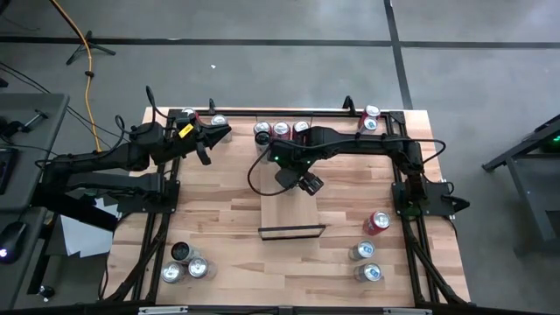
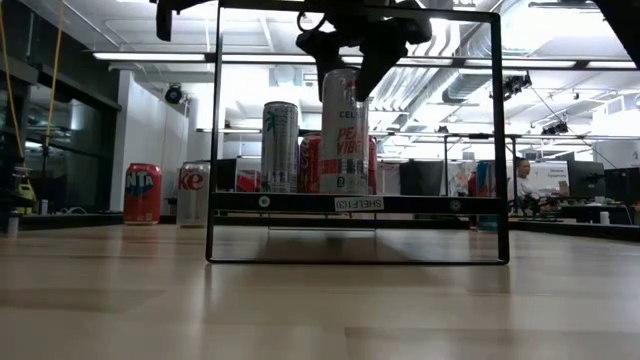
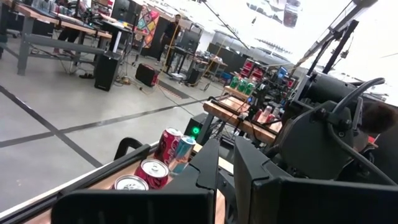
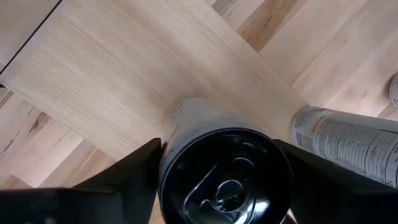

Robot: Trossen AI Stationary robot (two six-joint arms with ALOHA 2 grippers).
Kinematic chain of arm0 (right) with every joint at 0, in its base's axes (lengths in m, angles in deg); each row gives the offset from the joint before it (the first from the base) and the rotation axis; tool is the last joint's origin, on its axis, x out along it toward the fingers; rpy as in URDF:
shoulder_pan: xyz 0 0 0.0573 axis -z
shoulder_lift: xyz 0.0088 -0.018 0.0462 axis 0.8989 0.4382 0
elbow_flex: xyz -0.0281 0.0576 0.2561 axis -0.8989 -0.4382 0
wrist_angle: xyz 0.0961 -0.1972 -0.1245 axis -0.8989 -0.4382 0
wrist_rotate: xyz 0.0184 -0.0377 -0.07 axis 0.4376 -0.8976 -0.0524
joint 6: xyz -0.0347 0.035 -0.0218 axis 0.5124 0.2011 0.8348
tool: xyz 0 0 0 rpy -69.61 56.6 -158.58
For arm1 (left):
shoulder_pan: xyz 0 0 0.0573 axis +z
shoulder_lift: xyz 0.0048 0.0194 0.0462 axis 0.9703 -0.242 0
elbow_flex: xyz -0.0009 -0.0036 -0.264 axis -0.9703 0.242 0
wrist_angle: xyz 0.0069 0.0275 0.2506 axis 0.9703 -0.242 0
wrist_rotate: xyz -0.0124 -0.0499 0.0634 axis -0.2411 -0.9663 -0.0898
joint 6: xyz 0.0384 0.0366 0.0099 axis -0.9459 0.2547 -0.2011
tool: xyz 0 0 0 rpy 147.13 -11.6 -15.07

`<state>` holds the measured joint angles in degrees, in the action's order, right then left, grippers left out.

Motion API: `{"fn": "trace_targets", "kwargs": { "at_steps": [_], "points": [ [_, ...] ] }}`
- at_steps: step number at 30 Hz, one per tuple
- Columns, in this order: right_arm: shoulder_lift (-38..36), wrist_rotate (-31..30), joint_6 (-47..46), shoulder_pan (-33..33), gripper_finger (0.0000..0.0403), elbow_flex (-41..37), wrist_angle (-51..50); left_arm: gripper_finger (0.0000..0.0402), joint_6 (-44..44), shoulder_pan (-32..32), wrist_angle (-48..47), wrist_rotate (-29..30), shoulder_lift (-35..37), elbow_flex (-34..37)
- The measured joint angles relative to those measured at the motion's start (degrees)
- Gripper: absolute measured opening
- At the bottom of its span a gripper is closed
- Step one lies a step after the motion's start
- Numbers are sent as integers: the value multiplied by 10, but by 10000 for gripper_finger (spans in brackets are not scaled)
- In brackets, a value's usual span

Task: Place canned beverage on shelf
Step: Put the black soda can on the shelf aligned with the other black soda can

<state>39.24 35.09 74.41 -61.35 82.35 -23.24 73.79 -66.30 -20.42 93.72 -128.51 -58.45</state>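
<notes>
Right gripper spread around upright can around middle of shelf; left gripper pressed together, far left.

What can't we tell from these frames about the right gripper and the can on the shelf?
- Contact: in the right wrist view the right gripper flanks the can, but whether its fingers touch it can't be made out.
- Can base: low view, the shelf front rail hides it.
- High view: the right arm covers the can partly.
- Left gripper: shut, parked at the table's far left.
</notes>
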Motion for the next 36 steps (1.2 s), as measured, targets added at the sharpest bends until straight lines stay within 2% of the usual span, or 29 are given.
{"fn": "trace_targets", "kwargs": {
  "at_steps": [3, 10, 14, 22, 27, 31, 36],
  "points": [
    [0, 0, -1, 0, 245, 0, 1, 3, -5, 0, 0, 0, 0, 0],
    [-1, -42, -97, -1, 244, 0, 2, 3, -10, 0, 0, 0, 0, 0],
    [-4, -65, -212, 7, 244, 0, -13, 3, -10, 0, 0, 0, 0, 0],
    [-9, -64, -487, 49, 244, 0, -70, 3, -10, 0, 0, 0, 0, 0],
    [-19, -69, -615, 84, 244, 0, -57, 3, -10, 0, 0, 0, 0, 0],
    [-21, -77, -690, 101, 244, 0, -53, 3, -11, 0, 1, 0, 0, 0],
    [-21, -82, -726, 104, 246, 0, -41, 3, -11, 0, 0, 0, 0, 0]
  ]
}}
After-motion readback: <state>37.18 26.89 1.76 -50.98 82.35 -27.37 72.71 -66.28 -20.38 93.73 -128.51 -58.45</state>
